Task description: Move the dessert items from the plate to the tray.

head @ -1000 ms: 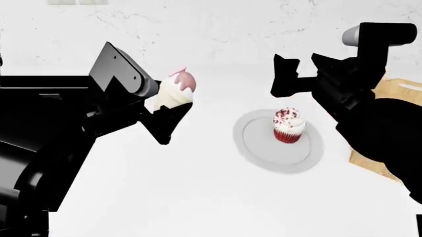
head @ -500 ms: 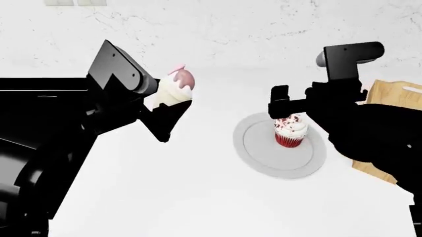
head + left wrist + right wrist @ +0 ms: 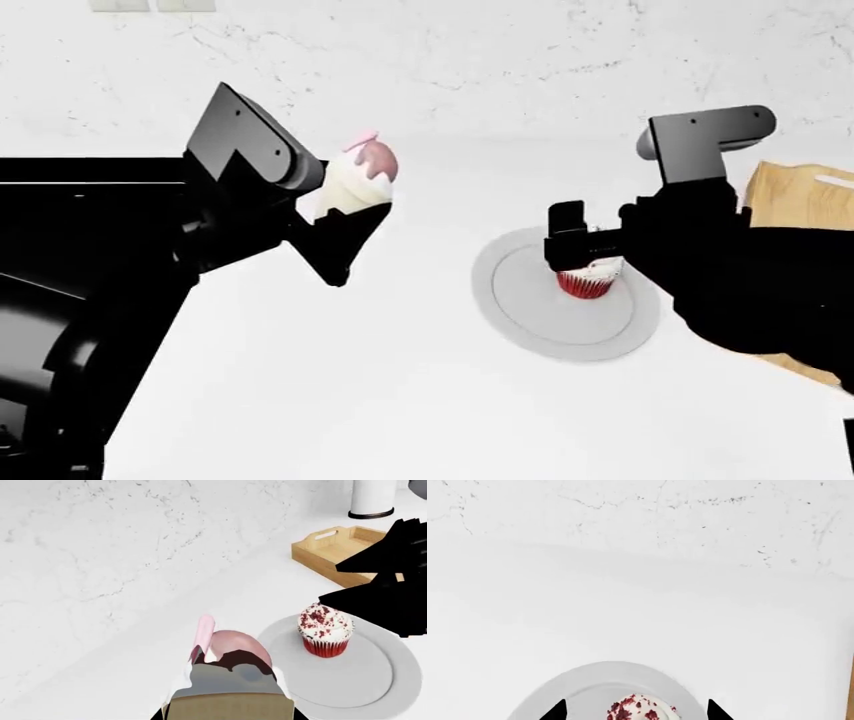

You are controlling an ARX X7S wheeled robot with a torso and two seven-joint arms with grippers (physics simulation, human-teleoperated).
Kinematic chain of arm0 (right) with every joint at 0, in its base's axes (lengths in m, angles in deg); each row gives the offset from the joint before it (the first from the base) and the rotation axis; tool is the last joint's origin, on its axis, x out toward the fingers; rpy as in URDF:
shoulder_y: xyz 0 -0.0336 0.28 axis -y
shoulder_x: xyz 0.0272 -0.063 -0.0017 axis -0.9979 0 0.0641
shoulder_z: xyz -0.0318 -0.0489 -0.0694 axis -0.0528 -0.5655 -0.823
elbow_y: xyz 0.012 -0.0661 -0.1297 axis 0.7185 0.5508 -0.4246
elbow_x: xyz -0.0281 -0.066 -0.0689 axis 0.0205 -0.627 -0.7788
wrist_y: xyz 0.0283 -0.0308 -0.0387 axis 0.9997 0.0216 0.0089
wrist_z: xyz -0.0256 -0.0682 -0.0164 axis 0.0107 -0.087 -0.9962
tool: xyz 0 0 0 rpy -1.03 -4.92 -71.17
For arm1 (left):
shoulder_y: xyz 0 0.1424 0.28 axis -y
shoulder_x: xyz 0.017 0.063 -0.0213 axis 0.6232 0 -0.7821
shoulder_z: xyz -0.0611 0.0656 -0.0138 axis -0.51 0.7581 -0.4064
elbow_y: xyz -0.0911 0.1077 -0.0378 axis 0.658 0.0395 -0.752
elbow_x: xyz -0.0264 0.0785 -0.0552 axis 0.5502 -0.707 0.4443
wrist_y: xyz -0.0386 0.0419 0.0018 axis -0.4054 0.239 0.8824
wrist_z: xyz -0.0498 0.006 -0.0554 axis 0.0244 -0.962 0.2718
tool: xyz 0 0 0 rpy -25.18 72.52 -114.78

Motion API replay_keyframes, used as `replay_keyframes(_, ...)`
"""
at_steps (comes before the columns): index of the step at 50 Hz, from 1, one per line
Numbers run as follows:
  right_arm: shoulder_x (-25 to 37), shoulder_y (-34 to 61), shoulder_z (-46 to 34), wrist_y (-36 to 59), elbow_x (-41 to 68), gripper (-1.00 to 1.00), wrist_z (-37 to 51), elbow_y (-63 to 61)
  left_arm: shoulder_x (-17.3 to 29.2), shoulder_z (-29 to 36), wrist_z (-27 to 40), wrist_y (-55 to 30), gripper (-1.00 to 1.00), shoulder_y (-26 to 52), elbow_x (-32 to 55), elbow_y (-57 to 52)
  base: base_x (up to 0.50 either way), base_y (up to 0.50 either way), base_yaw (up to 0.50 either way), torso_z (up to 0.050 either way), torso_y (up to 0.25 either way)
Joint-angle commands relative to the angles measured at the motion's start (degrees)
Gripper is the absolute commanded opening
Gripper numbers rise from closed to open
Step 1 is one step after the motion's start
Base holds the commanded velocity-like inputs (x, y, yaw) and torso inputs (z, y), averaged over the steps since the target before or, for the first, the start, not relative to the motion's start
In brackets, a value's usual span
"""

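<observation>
In the head view the left claw (image 3: 350,225) is at the left, raised above the white worktop (image 3: 374,400), closed on the cone-shaped pastry (image 3: 358,185). The pastry stands roughly upright in that grip, its cream body between the black fingers and its pink top clear above them. It hangs in the air, well apart from the plate. The left wrist view shows the same pastry (image 3: 227,655) from close by, the pink top with a dark glaze edge, and the fingers mostly out of frame, so the grip is read from the head view.

Further right sits the round grey plate (image 3: 521,300) on the worktop, with the cupcake (image 3: 587,280) standing upright on it, just right of its middle. The red wrapper shows below; the frosting is largely hidden by the right claw (image 3: 583,245), which is down at the cupcake's top. In the right wrist view two black fingertips (image 3: 554,711) stand apart on either side of the cupcake (image 3: 642,710), with bare plate (image 3: 580,685) showing between each tip and the frosting, so this claw is open around it and not gripping.

At the far right the wooden tray (image 3: 801,200) lies on the worktop just beyond the plate, mostly behind the right arm. The left wrist view shows the tray (image 3: 327,550) with a slot handle, and a white cylinder with a dark base (image 3: 371,497) past it
</observation>
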Motion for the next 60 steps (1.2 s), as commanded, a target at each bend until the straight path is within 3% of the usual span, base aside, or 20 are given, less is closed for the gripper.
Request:
replay_keyframes(1,0.5,-1.6,1.1,1.4,4.1,1.0,2.3,-1.6,-0.1,0.1,0.6,0.6,-1.0,-0.1,0.4,0.6,0.0,0.0,0.0,0.0,0.0)
replay_keyframes(60,0.1,-4.0,-3.5,-2.7,-3.2,1.0,-3.5,3.3,0.3,-0.2,1.5,0.2,-1.0,-0.1,2.3,-0.6,0.0,0.0,0.0,0.0,0.0)
